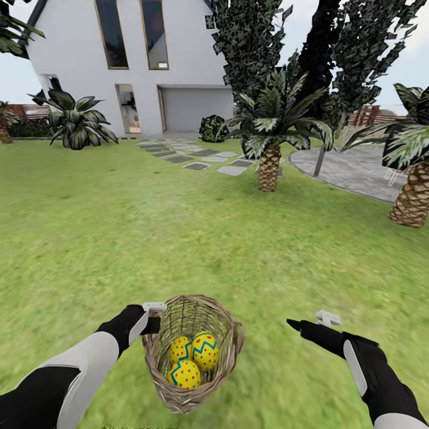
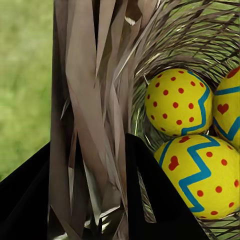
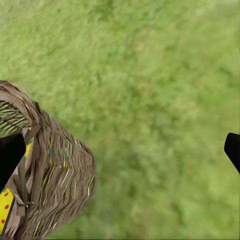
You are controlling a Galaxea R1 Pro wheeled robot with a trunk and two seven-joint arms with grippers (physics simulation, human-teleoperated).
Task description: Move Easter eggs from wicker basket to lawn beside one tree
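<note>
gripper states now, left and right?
Left gripper: shut on the wicker basket, fingers astride its rim wall, three Easter eggs inside.
Right gripper: open, holding nothing, over the lawn beside the basket.

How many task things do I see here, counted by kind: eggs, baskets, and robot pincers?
Easter eggs: 3, all inside the basket
wicker basket: 1
pincers, left pincer and right pincer: 2
Total: 6

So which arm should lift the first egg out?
Right, probably. The right gripper hangs free and open over the lawn beside the wicker basket; the left gripper straddles the basket's rim, eggs just inside.
</note>
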